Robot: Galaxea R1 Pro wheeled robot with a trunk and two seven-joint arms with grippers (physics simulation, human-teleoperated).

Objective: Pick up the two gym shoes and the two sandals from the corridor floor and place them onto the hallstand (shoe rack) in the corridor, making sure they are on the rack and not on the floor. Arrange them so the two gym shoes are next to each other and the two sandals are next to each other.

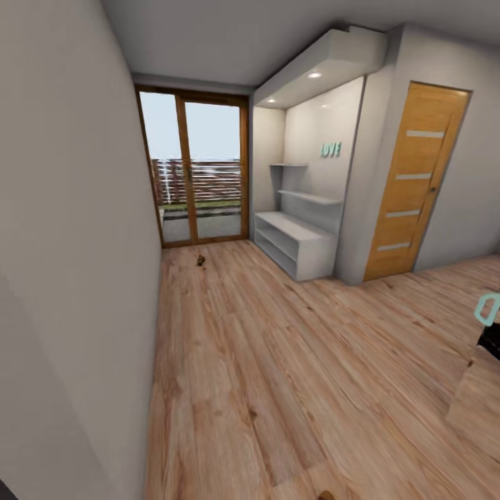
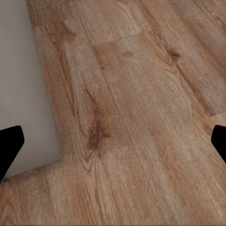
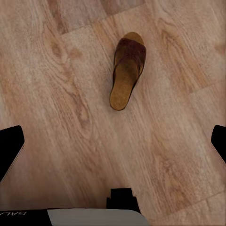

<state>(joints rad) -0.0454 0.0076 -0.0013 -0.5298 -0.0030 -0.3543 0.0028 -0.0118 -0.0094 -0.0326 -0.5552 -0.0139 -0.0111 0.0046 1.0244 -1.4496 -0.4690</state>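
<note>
One dark brown sandal (image 3: 127, 70) with a tan insole lies flat on the plank floor (image 3: 56, 108), ahead of my right gripper (image 3: 113, 146) and apart from it. That gripper is open with nothing between its black fingertips (image 3: 9, 149). My left gripper (image 2: 113, 143) is also open and hangs over bare floor (image 2: 132, 94) beside a grey wall foot (image 2: 21, 84). The pale hallstand (image 1: 298, 243) stands far ahead on the right side of the corridor, its shelves bare. A small dark thing (image 1: 201, 260) lies near the glass door, too small to identify. The gym shoes are out of view.
A grey wall (image 1: 69, 278) runs close along the left. Glass doors (image 1: 194, 173) close the far end, and a wooden door (image 1: 417, 180) stands right of the hallstand. A teal and black object (image 1: 487, 310) and a wood-textured block (image 1: 479, 399) sit at the right edge.
</note>
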